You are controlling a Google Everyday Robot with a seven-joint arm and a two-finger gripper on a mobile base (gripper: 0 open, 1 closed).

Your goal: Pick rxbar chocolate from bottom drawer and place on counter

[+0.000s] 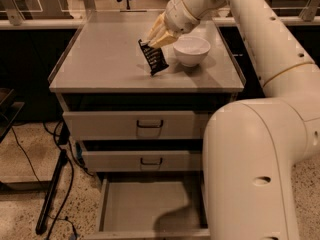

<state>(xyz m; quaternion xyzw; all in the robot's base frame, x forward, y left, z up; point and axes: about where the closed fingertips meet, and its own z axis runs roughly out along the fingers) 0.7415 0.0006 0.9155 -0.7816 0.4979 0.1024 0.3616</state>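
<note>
gripper point(156, 40) above counter point(100, 64), right of middle | jaws clenched on top end of chocolate bar point(153, 59) | bar hangs tilted, lower corner seems to touch counter, just beside bowl point(191, 50)

Lab or workshop: grey metal drawer cabinet point(140, 126), speckled floor point(25, 209), loose cables point(24, 154); end effector point(153, 42) grips bar point(156, 60) at the table point(100, 59).
</note>
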